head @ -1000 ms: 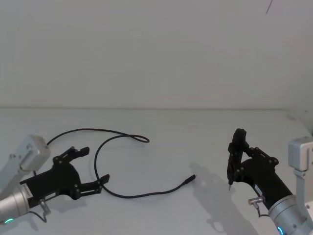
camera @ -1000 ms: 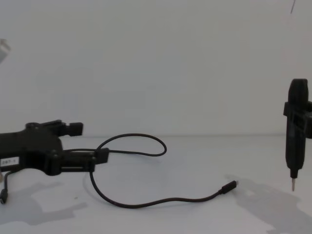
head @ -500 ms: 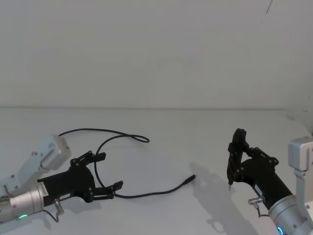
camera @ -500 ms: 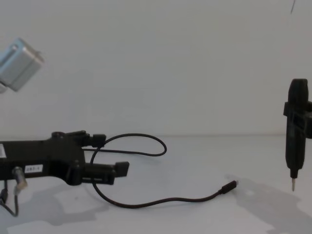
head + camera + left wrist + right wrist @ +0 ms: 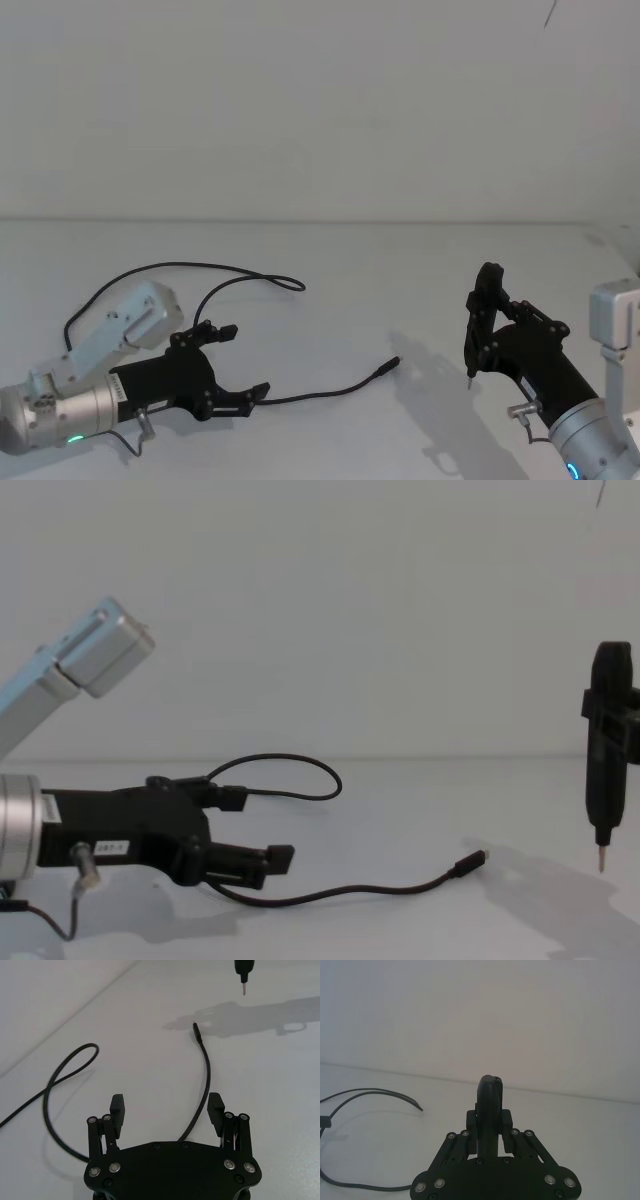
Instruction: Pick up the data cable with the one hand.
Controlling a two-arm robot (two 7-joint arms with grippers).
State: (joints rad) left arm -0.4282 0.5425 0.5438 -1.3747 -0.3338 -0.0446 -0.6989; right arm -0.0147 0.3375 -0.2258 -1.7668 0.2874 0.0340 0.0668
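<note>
1. Two grippers in the head view: the left gripper (image 5: 243, 361) sits low over the white table (image 5: 420, 280), jaws wide apart and empty, with the data cable (image 5: 372, 374) lying under them.
2. Left wrist view: the cable (image 5: 206, 1067) runs between the spread fingers (image 5: 216, 1102), ungripped.
3. Right wrist view: the right gripper (image 5: 489, 1121) is clamped on a pen-shaped tool (image 5: 489, 1092).
4. Chest view: the tool (image 5: 605, 770) hangs upright, well apart from the cable's plug (image 5: 470, 862).
</note>
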